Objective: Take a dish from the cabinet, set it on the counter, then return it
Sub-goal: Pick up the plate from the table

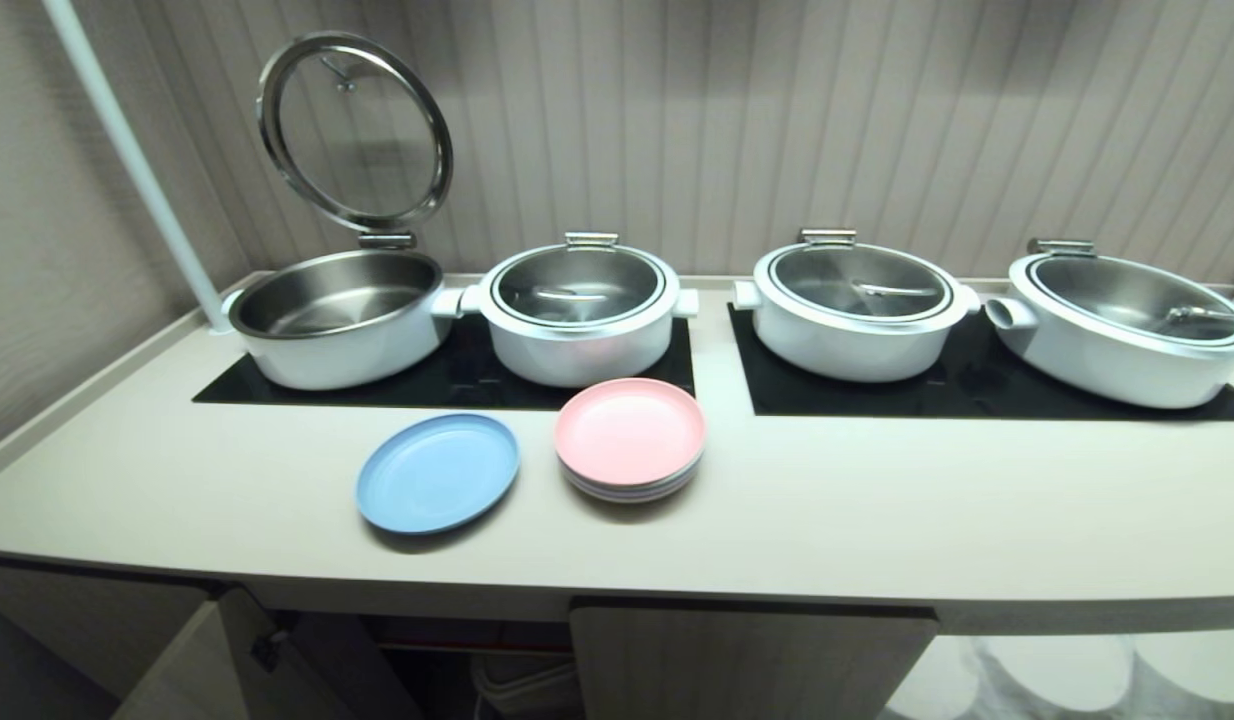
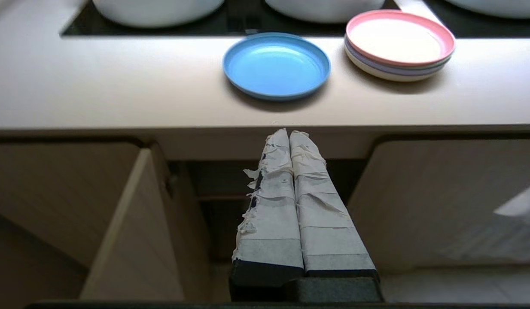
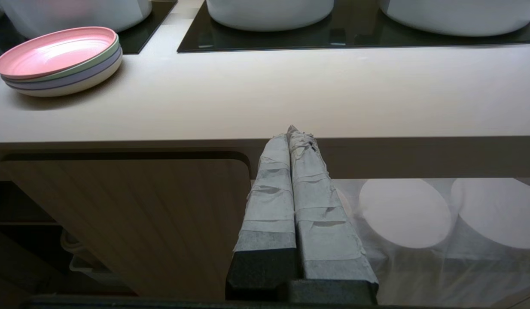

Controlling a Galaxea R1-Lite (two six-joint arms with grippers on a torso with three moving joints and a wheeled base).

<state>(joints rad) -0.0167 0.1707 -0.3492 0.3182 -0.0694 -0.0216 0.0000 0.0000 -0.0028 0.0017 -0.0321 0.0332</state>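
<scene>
**Taped-up fingers on both arms**

Left gripper (image 2: 289, 134) is wearing pale, frayed masking tape over both long tapered fingers (image 2: 271, 214), black base showing underneath. Right gripper (image 3: 296, 131) is sporting the same wrinkled wrap, greyer, on matching black.

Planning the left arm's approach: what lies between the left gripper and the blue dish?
In the left wrist view, only the counter's rounded front edge and bare countertop lie between the shut left gripper and the dish.
</scene>
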